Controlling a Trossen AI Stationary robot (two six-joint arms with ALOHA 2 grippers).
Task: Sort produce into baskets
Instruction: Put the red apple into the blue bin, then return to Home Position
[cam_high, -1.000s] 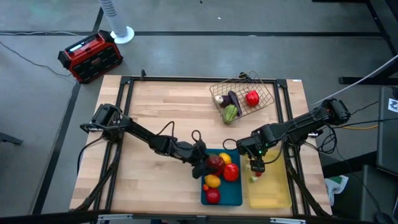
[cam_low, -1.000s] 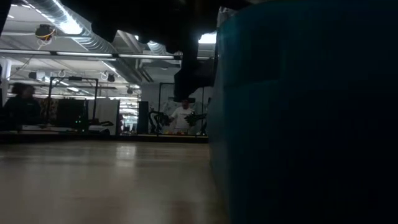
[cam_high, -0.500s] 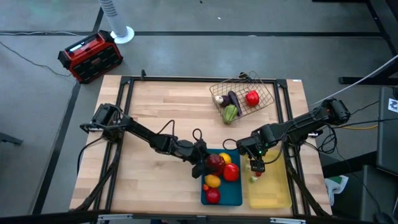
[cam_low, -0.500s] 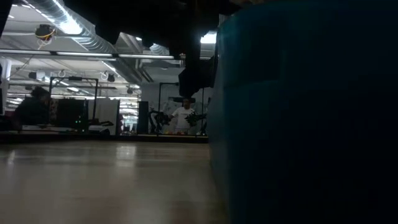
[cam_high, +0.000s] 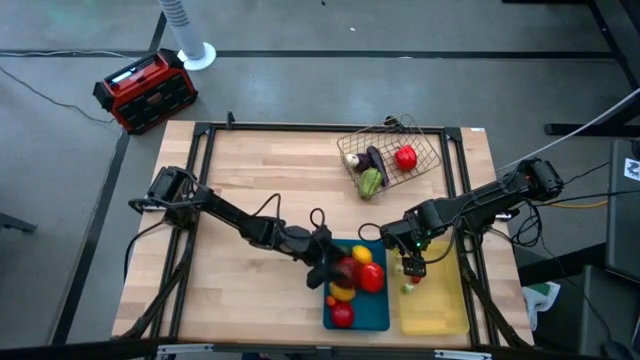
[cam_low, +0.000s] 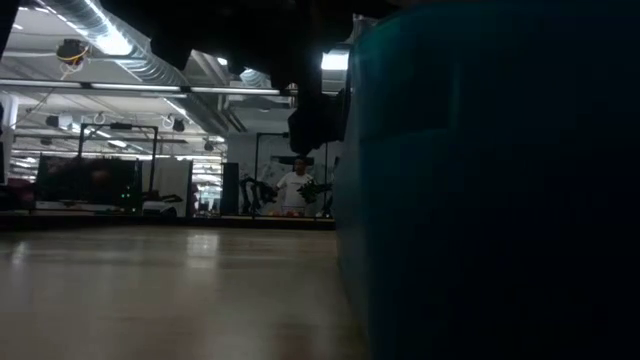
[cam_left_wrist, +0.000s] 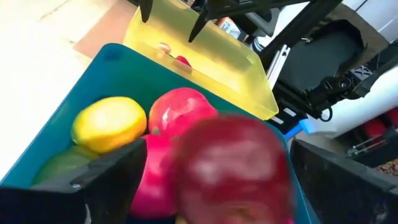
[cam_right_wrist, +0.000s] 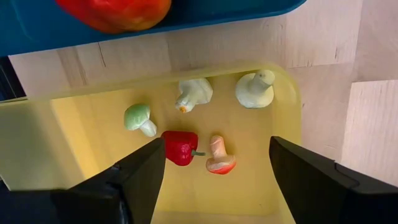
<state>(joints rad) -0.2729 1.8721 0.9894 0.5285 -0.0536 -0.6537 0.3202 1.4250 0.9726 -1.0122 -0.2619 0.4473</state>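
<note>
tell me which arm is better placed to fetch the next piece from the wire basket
Probably the right. Its gripper hangs open and empty over the yellow tray, on the wire basket's side. The left gripper is over the blue tray, its jaws around a dark red fruit.

The left arm is stretched from its base near the table's left edge, low across the wood toward the front edge, with its elbow bent near the table's middle. The left gripper (cam_high: 335, 270) is held low near the front edge, a little right of the middle, and its two dark fingers (cam_left_wrist: 93, 180) are seen spread wide apart in the left wrist view. The right arm is reached in from the table's right edge, angled toward the front. The right gripper (cam_high: 413, 262) is pointed downward near the front right corner, and its fingers (cam_right_wrist: 140, 180) are spread wide with nothing between them.
</note>
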